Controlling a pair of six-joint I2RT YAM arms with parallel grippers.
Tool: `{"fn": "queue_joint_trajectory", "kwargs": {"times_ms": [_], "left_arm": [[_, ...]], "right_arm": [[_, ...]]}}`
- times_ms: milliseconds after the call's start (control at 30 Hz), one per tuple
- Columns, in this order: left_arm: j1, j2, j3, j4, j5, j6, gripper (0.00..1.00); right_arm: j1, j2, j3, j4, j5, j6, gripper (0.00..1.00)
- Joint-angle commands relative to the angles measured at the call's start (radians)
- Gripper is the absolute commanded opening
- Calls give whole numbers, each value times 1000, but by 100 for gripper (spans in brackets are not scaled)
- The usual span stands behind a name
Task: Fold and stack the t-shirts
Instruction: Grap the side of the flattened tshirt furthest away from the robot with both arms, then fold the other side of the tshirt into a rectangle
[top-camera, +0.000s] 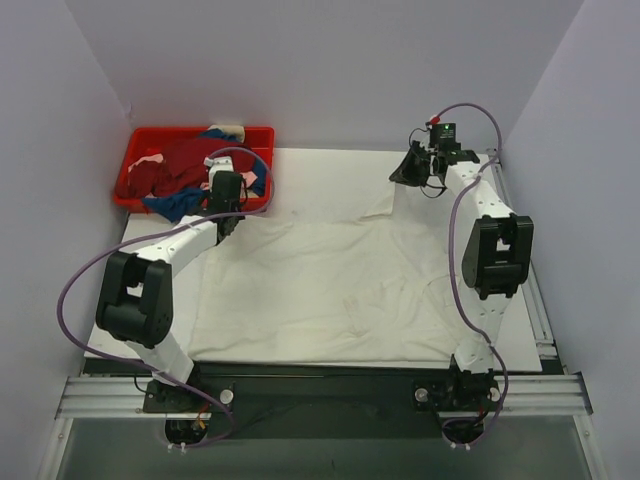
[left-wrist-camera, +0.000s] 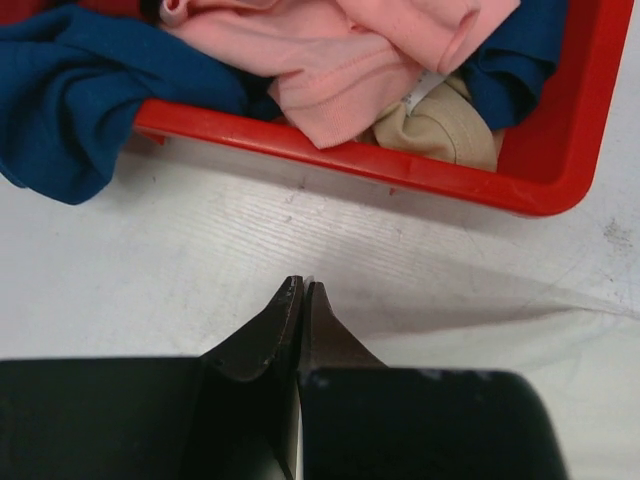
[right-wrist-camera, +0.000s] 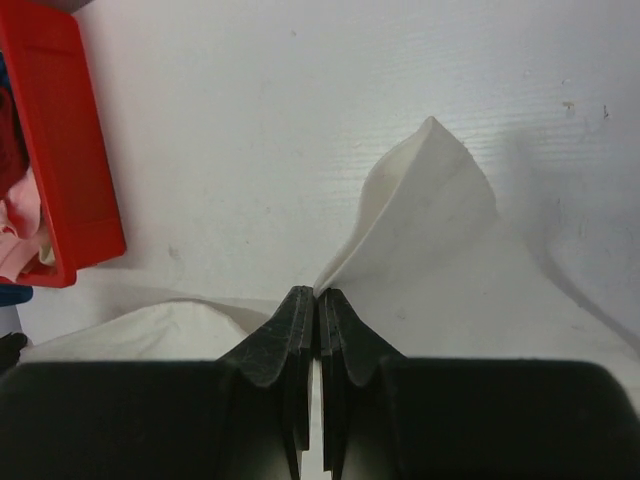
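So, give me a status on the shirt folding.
Done: the cream-white shirt lies spread on the table, unfolded. In hand: the right gripper is shut on its far edge; the left gripper is shut near the red tray, hold unclear. Left: every fold, plus the dark red shirt, blue shirt and pink shirt heaped in the tray; no stack exists.

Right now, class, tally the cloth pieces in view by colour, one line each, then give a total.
cream-white shirt: 1
dark red shirt: 1
blue shirt: 1
pale pink shirt: 1
beige cloth: 1
Total: 5; the last four lie bunched in the red tray, which may hide more.
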Motion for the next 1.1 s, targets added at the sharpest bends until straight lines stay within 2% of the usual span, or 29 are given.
{"fn": "queue_joint_trajectory", "kwargs": {"times_ms": [0,200,467,700,1067], "left_arm": [[17,23,98,24,-27,57,0],[20,8,96,1,-93,77,0],[18,-75,-20,7,-92,56,0],[18,-144,-116,-38,-93,8,0],[17,-281,-260,-96,-107,-52,0]], "right_arm": [[-7,-10,83,-18,-23,15,0],[-7,-93,30,-21,-13,15,0],[8,-304,-281,2,33,-8,0],[37,-559,-533,-2,82,-27,0],[111,-827,-779,-73,191,-25,0]]}}
